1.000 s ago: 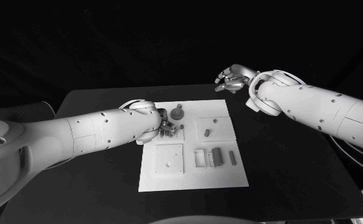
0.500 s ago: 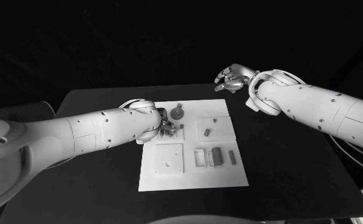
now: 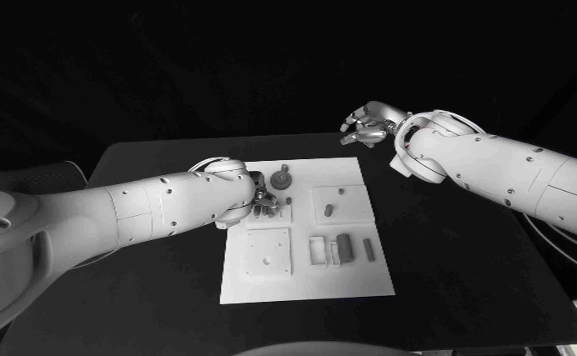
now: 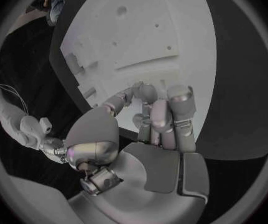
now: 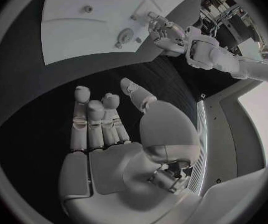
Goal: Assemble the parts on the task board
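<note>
left robot hand (image 3: 263, 201) on the task board (image 3: 308, 289) at its left rear, fingers down, hold cannot be told | round part (image 3: 282, 179) just behind it, nearer than to right | right robot hand (image 3: 368, 127) released, raised beyond far edge of desk (image 3: 157, 289)

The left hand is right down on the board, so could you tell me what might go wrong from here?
The left hand works low among the small parts at the white board's far end, so a finger could knock one over. Its fingers hide what they touch, so a slip may go unseen. The right hand hovers open beyond the board, steadying nothing.
</note>
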Robot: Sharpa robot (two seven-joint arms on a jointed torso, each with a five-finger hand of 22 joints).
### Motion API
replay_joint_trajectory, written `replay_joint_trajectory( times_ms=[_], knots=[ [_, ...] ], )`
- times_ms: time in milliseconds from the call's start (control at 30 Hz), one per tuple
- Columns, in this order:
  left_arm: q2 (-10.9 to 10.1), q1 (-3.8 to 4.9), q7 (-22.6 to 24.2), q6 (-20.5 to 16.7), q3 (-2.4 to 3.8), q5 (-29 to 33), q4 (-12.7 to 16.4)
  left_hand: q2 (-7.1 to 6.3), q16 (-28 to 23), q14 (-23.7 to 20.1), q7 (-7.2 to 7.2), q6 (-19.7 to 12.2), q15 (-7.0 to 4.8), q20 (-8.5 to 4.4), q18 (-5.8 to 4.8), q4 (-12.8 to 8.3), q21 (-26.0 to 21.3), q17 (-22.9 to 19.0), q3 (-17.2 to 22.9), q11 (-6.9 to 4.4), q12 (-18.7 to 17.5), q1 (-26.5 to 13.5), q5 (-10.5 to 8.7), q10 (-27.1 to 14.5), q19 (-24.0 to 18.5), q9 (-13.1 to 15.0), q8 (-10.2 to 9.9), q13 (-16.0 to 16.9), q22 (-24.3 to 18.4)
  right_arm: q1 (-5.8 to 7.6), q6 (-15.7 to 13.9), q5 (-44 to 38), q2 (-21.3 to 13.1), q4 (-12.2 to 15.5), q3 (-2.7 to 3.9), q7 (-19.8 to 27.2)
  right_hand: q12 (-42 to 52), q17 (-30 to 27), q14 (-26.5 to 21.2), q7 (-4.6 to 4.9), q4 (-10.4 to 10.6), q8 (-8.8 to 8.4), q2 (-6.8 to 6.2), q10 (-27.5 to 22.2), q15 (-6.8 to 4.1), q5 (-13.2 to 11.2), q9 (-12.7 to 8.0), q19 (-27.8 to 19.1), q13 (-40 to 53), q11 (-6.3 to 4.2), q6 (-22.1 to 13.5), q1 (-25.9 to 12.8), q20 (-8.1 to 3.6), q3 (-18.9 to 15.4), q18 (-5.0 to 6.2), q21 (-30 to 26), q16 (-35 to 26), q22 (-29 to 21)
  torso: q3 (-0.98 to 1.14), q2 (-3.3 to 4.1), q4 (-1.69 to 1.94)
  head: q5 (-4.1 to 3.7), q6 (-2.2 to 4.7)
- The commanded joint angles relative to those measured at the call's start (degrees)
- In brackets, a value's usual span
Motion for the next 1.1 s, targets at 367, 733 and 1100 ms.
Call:
replay_joint_trajectory(
  times_ms=[367,733,1100],
  knots=[
    [-0.01,-0.02,0.17,0.35,0.04,0.18,0.03,-3.76,0.47,-0.62,-0.01,-1.07,-0.31,-0.57,5.43,2.70,-0.54,-0.26,-0.29,-0.29,0.97,-0.90,-9.74,-0.51,0.57,-0.89,1.18,-0.98,0.14,0.01,0.57,-0.48,-0.06,0.17,0.03,0.19,0.19,-0.07,-0.03,0.57,0.03,0.12,0.40,-0.35,-0.27,0.29,-0.07,0.02,-0.10,0.13,0.28,0.19,-0.08,0.46,0.64,-0.38,0.10,0.61,-0.04,0.00,0.01,-0.03,-0.04],
    [-0.16,-0.02,0.17,-0.66,0.05,0.18,-0.02,-6.27,0.22,-1.05,0.04,-1.79,-0.30,-0.58,5.66,6.06,-0.87,-0.80,0.15,-0.27,1.51,-2.00,-17.43,-0.98,0.38,-1.50,1.89,-1.74,0.09,0.01,0.61,-0.48,-0.11,0.16,0.03,0.18,0.20,-0.08,-0.03,0.57,0.02,0.12,0.42,-0.35,-0.27,0.29,-0.07,0.03,-0.11,0.12,0.27,0.20,-0.08,0.47,0.65,-0.39,0.11,0.61,-0.01,0.00,-0.01,-0.05,-0.02],
    [-1.08,-0.02,0.59,-1.58,0.09,0.52,0.70,-6.33,0.09,-1.18,0.05,-1.93,-0.29,-0.59,5.70,6.36,-0.89,-1.00,0.26,-0.26,1.56,-1.87,-17.68,-1.05,0.36,-1.59,1.94,-1.82,0.11,0.01,0.68,-0.48,-0.09,0.03,0.03,0.25,0.21,-0.08,-0.03,0.57,0.02,0.13,0.45,-0.35,-0.27,0.30,-0.07,0.03,-0.12,0.12,0.28,0.20,-0.09,0.48,0.64,-0.38,0.12,0.62,0.02,-0.03,0.01,-0.08,0.02]
  ],
)
